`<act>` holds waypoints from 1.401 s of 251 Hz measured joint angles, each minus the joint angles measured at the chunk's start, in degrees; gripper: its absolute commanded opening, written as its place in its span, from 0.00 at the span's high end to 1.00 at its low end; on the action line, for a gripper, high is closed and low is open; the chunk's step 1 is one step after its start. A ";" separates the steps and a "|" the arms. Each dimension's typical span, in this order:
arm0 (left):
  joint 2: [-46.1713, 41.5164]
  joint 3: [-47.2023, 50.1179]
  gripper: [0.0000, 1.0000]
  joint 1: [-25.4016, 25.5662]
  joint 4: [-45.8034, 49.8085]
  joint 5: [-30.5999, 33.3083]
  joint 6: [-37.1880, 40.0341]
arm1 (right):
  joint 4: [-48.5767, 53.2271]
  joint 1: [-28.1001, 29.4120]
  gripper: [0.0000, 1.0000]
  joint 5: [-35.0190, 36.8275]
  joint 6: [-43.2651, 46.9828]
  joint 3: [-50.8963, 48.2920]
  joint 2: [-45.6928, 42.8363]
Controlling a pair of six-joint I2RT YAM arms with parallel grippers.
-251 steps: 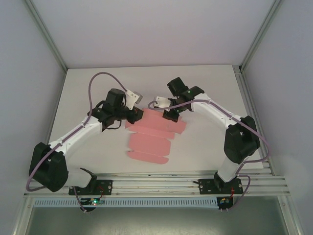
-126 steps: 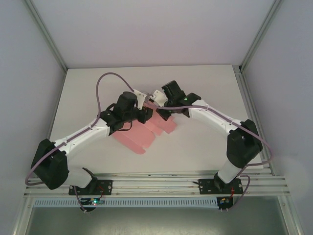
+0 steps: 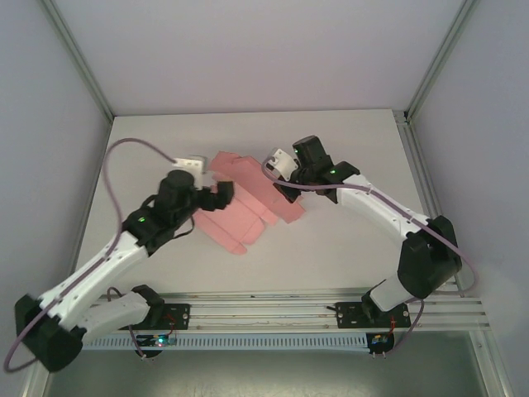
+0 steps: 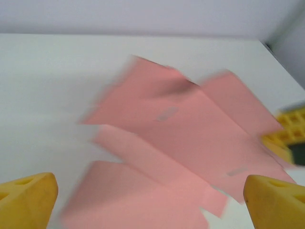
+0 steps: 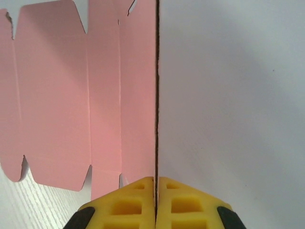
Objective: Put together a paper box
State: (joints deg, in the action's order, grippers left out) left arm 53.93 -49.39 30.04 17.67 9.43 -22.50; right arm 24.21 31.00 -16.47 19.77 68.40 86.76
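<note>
The paper box point(image 3: 248, 207) is nowhere near a box: it is a flat pink die-cut sheet, creases and flaps all open, spread in the middle of the table point(image 3: 355, 141) between the two arms. The right gripper point(image 3: 285, 190) has it by one edge. From the right wrist you see the yellow pads point(image 5: 186, 205) pressed together with the card sandwiched between them. The pinched panel runs straight ahead of the hand as a thin dark line, and the other panels spread off to one side. That grip looks to me like an anchor, pinning one side so the sheet cannot slide or spin while the other hand moves away. The far flap seems to ride a little above the surface, though I cannot be sure of that. Over on the other side, the left gripper point(image 3: 221, 195) sits just beside the sheet's opposite edge, jaws spread wide and holding nothing. From its wrist the two yellow fingertips point(image 4: 28, 200) stand far apart, with the blurred pink card lying just ahead of them and between them. My guess is that it has just let go of the sheet and is backing away, and no fold is made yet.
</note>
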 measured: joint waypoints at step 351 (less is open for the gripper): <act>8.79 8.15 0.41 -20.41 -13.00 -39.34 -3.74 | -0.70 -9.33 1.00 -28.87 4.70 -7.08 -7.67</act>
State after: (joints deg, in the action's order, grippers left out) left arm 62.72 -41.23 9.63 4.67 -29.91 -26.24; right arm 23.51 21.67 -45.34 24.47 61.32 79.09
